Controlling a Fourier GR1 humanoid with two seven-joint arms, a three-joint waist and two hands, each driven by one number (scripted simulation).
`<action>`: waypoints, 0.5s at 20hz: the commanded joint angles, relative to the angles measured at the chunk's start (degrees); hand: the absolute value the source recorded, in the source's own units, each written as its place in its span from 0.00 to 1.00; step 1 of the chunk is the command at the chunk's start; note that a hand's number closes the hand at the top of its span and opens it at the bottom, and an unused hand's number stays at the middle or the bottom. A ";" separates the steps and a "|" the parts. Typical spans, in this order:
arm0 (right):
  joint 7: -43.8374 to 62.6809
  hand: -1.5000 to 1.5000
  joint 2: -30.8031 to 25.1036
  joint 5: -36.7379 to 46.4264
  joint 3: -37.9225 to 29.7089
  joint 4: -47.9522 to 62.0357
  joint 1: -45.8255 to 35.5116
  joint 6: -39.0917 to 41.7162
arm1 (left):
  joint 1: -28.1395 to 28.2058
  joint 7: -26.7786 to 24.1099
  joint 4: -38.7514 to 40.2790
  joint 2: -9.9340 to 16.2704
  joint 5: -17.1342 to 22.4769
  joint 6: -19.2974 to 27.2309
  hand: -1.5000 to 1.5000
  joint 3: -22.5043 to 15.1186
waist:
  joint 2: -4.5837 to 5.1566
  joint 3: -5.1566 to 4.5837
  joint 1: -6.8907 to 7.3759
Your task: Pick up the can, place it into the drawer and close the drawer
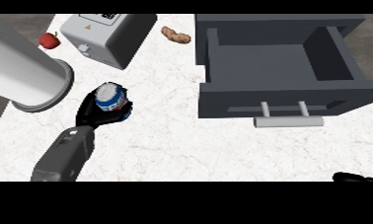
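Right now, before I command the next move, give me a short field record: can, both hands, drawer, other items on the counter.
can: upright on the counter, blue and white, left of the drawer
left hand: curled round the can
right hand: only a sliver at the lower right edge, fingers not readable
drawer: open, nothing visible inside, handle toward the robot
other items: grey box, red apple, sweet potato, white cylinder

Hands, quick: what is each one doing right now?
Left hand: fingers curled round the can, holding it upright on the counter.
Right hand: only a sliver at the lower right edge; cannot be told.
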 commanded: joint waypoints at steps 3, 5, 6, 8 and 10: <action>-0.03 0.00 -0.81 3.83 0.86 5.16 -4.63 -1.74 | -1.05 -2.43 0.20 -0.20 -0.75 -3.34 1.00 -1.18 | 0.02 0.01 0.33; 0.57 0.00 -0.79 -2.66 -2.42 -1.16 1.80 1.47 | -3.25 -0.08 0.03 -2.67 0.48 2.32 1.00 0.03 | -0.12 0.03 -0.02; -1.17 0.00 -0.68 2.46 0.06 3.95 -4.18 -1.18 | -2.82 -3.63 2.41 -2.55 0.71 1.94 1.00 0.99 | 0.21 -0.03 -0.13; -1.31 0.00 -0.93 -1.97 -2.11 1.54 0.47 1.68 | -2.90 -2.55 0.19 -7.25 1.80 8.55 1.00 1.49 | -0.14 0.05 0.07; -2.07 0.00 -0.36 0.49 -0.94 1.45 0.07 0.91 | -4.77 -2.38 1.33 -7.10 3.15 9.97 1.00 3.17 | 0.03 0.01 -0.19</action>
